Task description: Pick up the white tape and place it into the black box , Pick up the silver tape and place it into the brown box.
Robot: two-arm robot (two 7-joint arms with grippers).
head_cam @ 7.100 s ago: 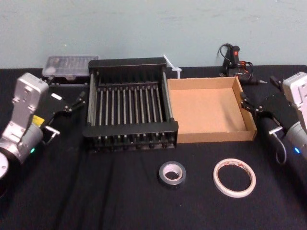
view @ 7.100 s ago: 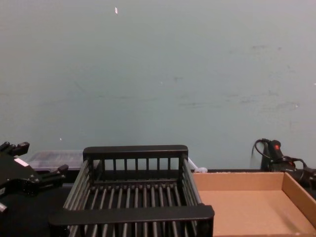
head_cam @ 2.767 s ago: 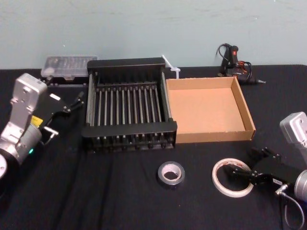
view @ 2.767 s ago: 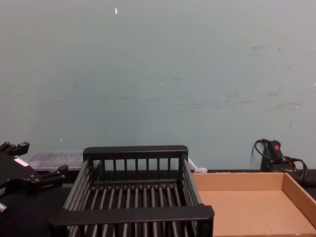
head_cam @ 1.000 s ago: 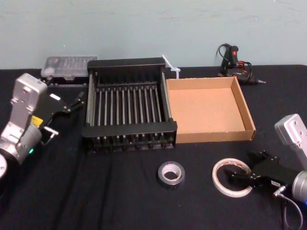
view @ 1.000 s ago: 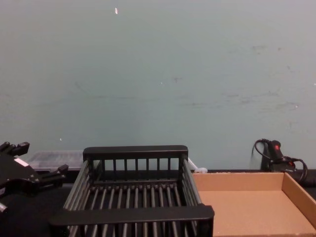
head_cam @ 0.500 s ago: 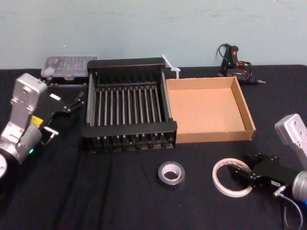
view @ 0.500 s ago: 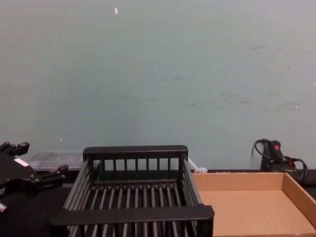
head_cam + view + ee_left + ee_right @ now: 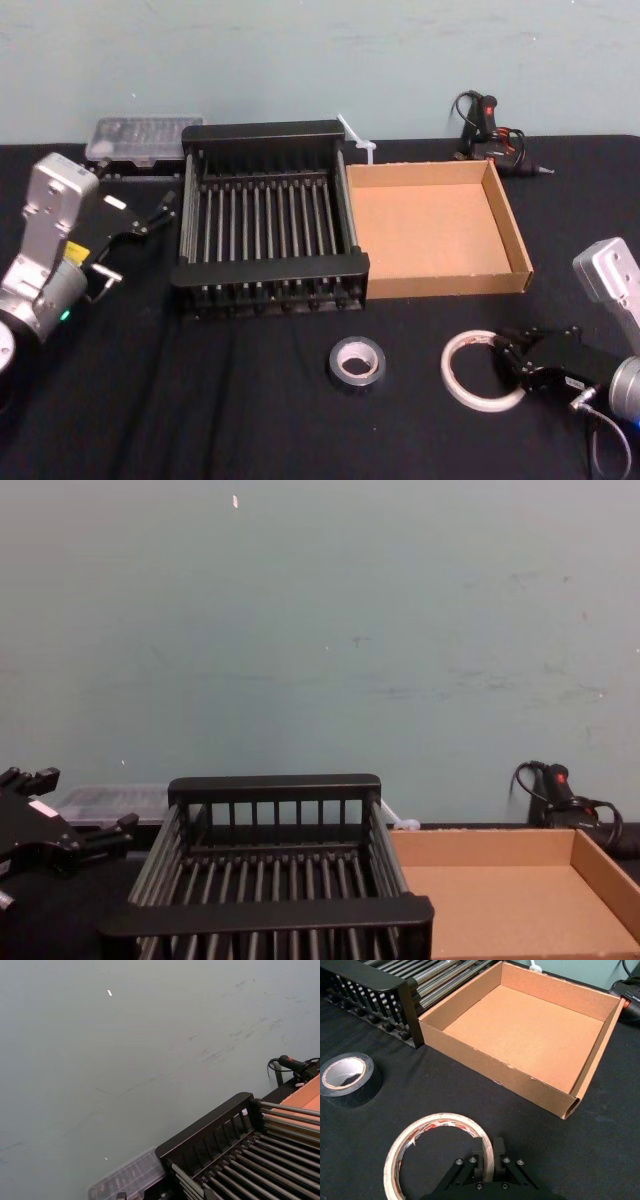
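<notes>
The white tape (image 9: pixel 449 370) lies flat on the black cloth at the front right. My right gripper (image 9: pixel 512 358) is shut on the ring's right wall; in the right wrist view one finger sits inside the white tape (image 9: pixel 445 1119) and one outside. To its left lies the silver tape (image 9: pixel 357 383), also flat (image 9: pixel 350 1095). Behind them, side by side, stand the black box (image 9: pixel 270 270) on the left and the brown box (image 9: pixel 430 230) on the right. My left gripper (image 9: pixel 160 212) is parked open, left of the black box.
A clear plastic case (image 9: pixel 135 135) sits left of the black box's back end at the back left. At the back right lies a black tool with cables (image 9: pixel 490 125). A white strip (image 9: pixel 355 135) lies behind the boxes. Bare cloth spreads across the front left.
The right gripper's fingers have closed from wide open onto the white tape's right wall, nudging the ring slightly. The left arm has not moved.
</notes>
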